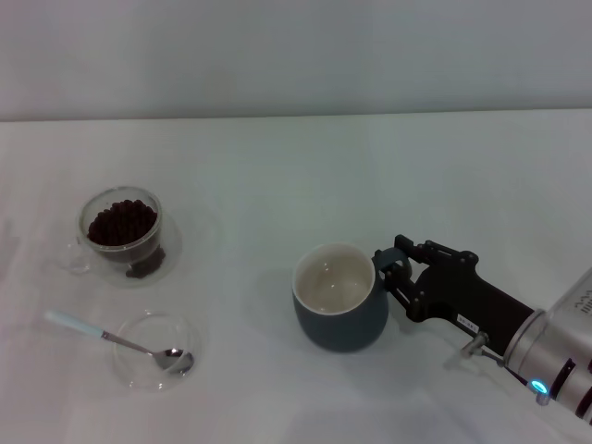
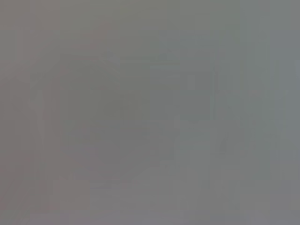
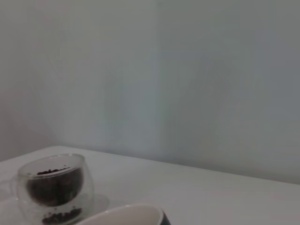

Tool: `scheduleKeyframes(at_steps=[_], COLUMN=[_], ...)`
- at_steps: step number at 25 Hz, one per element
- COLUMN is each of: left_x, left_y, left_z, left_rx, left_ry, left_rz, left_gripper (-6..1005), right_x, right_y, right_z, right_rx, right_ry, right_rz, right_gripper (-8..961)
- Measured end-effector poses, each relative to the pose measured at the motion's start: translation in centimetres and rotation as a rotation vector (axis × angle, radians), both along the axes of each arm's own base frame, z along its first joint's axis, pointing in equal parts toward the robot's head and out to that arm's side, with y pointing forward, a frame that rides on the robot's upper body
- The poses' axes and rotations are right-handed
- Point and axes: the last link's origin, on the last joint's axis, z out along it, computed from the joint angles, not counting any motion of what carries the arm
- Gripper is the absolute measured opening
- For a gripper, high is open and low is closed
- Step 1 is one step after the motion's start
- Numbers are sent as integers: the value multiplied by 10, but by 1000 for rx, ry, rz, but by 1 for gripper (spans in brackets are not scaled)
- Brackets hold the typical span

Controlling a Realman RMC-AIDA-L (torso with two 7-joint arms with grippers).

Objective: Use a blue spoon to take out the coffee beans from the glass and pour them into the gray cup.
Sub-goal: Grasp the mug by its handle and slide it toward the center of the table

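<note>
White table (image 1: 277, 185): gray cup (image 1: 340, 310) touching right gripper (image 1: 388, 268).

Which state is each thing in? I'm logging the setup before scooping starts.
glass: upright, holding coffee beans
gray cup: upright, empty
blue spoon: lying across a glass dish, bowl inside it
right gripper: at the cup's handle side
left gripper: not in view

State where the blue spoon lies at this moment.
In the head view the blue spoon lies at the table's left front, its bowl resting in a shallow glass dish, just in front of the glass of coffee beans.
</note>
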Motion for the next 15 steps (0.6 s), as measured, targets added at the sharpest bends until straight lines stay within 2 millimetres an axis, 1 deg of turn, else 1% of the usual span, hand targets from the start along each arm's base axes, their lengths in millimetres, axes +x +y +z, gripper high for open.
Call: scheduleKeyframes(at_steps=[8,15], left_x=[0,-2], left_y=[-1,-3], left_z=[-3,-6], left_rx=[-12,-23], left_ry=[0,-5], left_rz=[0,12], left_gripper=[863,861], right_x=[-3,-8], right_y=[-3,-1], right_z=[-5,-5], right_rx=[-20,-16], right_ry=[-12,-16], right_rz=[27,48], right_gripper=[369,370])
